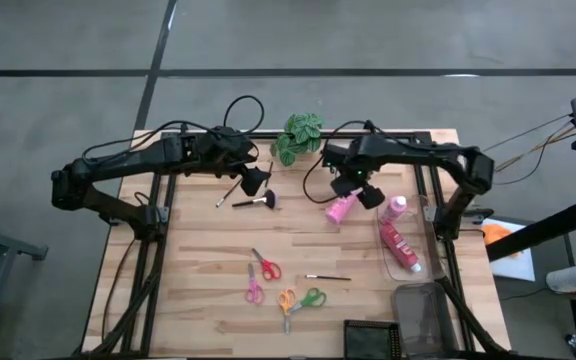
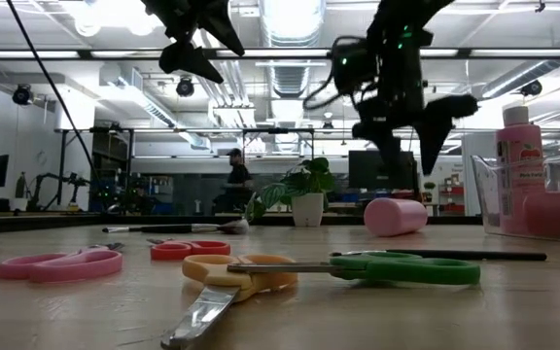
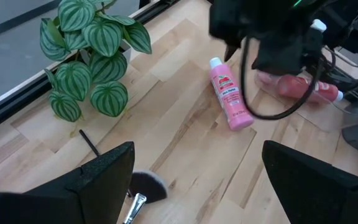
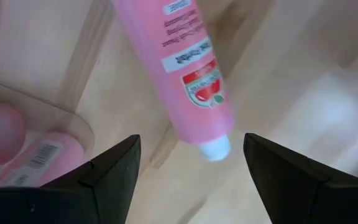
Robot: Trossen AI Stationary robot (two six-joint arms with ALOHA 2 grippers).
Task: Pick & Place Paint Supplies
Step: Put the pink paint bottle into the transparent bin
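The fan brush (image 3: 143, 188) handle runs off the left wrist view's edge — the right arm hides part of the red bottle (image 3: 303, 88).

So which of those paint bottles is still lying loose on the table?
The pink bottle lying on its side on the bare wood under the open right gripper. The other pink bottle and the red bottle are in the clear tray.

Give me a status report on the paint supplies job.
Right claw open, above the pink bottle lying on the table. Left claw open, over the fan brush. Nothing blocking.
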